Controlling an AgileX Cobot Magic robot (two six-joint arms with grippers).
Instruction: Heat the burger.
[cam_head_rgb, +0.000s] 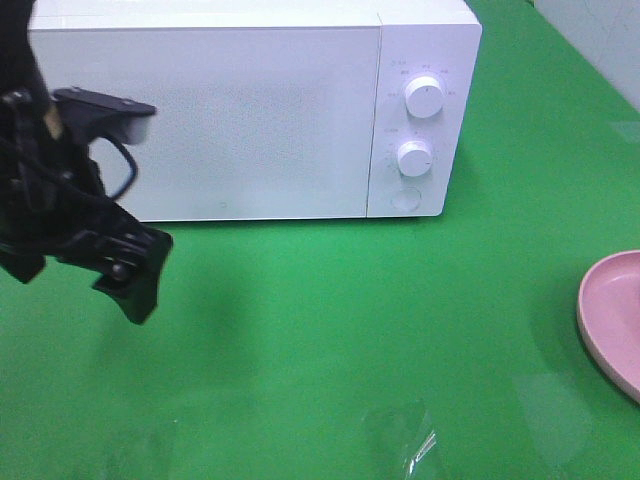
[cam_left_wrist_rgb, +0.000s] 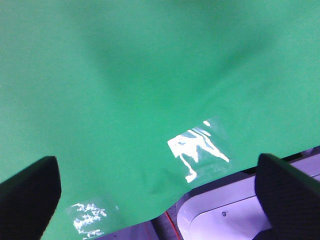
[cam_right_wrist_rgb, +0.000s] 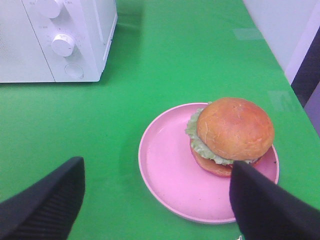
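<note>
Writing: small grey markings are seen around the two knobs (cam_head_rgb: 424, 97) on the microwave (cam_head_rgb: 250, 115) panel, but they are too small and blurred to be read; no brand name can be made out.
Microwave: a white oven is set at the back of the green table (cam_head_rgb: 330, 330), its door shut, with two round knobs one above the other and a round button (cam_head_rgb: 405, 199) below them on the right-hand panel.
Left arm: the black arm is held at the left edge of the high view, raised above the table in front of the microwave's left end, with the left gripper (cam_left_wrist_rgb: 160, 195) pointed down toward the bare green surface.
Left pincer: released; its two dark fingers (cam_left_wrist_rgb: 30, 192) are spread wide at either side of the wrist view, with nothing between them.
Right arm: not seen in the high view; the right gripper (cam_right_wrist_rgb: 155, 200) is held above the table, near the pink plate (cam_right_wrist_rgb: 165, 170).
Right pincer: released; the jaws are spread wide and nothing is grasped.
Burger: the burger (cam_right_wrist_rgb: 231, 135) is sat on the pink plate, toward one side of it, well apart from the microwave, at the right side of the table.
</note>
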